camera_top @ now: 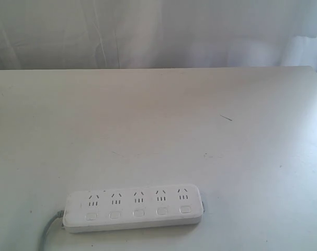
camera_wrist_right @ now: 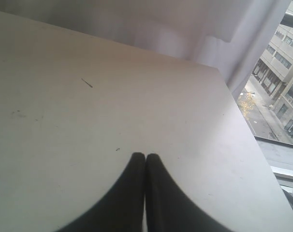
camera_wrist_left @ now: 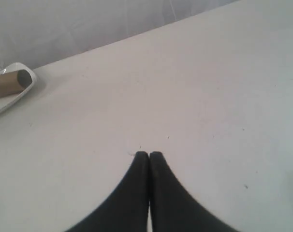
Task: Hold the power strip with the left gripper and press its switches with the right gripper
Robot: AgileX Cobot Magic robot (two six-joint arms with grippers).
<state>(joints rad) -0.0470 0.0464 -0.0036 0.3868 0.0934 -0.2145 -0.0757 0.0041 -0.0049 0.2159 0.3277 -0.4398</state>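
Pale matte white counter (camera_top: 158, 130): one; white curtain (camera_top: 158, 31) behind, window (camera_wrist_right: 282, 72) onto city buildings at one corner. Long white plastic power strip (camera_top: 133, 208): one, flat on counter, near exterior view's lower edge, left of centre; five socket sets, five small white push-button switches (camera_top: 138, 213), one grey cord (camera_top: 48, 230) off left end. Black left tool (camera_wrist_left: 149, 154): closed, gripping nothing. Black right tool (camera_wrist_right: 145, 155): same. Brown cardboard tube (camera_wrist_left: 11, 82): one, on white tray (camera_wrist_left: 11, 99).
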